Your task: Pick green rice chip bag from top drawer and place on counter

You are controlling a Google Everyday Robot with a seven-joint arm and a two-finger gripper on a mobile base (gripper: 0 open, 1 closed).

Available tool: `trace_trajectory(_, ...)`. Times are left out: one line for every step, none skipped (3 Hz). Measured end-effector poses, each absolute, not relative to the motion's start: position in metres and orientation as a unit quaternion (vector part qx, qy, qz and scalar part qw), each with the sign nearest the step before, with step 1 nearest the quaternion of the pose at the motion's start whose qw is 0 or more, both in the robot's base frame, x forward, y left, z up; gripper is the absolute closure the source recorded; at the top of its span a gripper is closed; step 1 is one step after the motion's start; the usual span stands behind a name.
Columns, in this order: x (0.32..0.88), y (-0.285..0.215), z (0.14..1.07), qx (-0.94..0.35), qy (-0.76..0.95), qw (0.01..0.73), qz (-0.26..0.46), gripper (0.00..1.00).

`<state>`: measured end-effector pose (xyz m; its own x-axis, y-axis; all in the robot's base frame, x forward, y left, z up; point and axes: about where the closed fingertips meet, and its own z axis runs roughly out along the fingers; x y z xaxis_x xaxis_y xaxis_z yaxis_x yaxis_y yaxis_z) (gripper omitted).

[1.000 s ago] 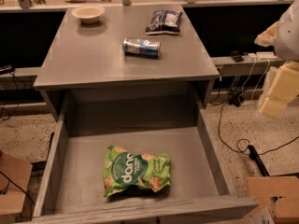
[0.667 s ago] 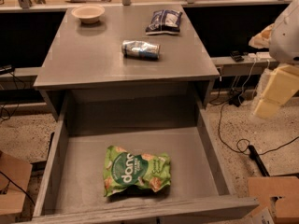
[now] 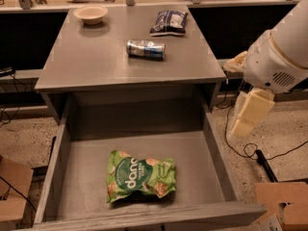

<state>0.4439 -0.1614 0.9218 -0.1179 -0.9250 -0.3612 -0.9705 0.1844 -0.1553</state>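
The gripper [image 3: 243, 124] is hanging off the 3 o'clock side of the cabinet, outside the top drawer [image 3: 195, 153] and over the speckled floor. It's at the end of the big white arm [image 3: 281, 57] that comes in from the upper right. I honestly can't tell whether it's spread or closed from this angle, it just reads as one pale yellowish block angled down toward 7 o'clock. It's holding nothing and touching nothing, and there's clear air between it and the drawer's right wall.

The green rice chip bag [image 3: 141, 175] is lying flat on the drawer bottom, at about 8 o'clock from the gripper and well apart from it, with that right wall in between. Within the drawer it sits toward the 6 o'clock (front) edge and a bit left of centre, not touching any wall.

The bag's long axis runs pretty much 9 to 3 o'clock, with the right end dipping slightly toward 4. The printed face is up. The dark green circle with the white lettering is at the 9 o'clock half and the pictured chips are at the 3 o'clock half.

Up on the counter [image 3: 96, 64] there's a can [image 3: 145, 48] lying on its side near the middle, a blue-and-white bag [image 3: 168, 22] at about 1 o'clock from it, and a pale bowl [image 3: 90, 13] near the 11 o'clock corner.
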Motion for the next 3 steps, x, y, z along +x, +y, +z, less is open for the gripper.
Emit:
trace_trajectory(0.448,-0.14,0.882,-0.644,0.736,0.186,0.096,0.0)
trace_trajectory(0.448,-0.138,0.881,-0.642,0.737,0.188,0.098,0.0)
trace_trajectory(0.446,-0.112,0.85,-0.655,0.72,0.18,0.143,0.0)
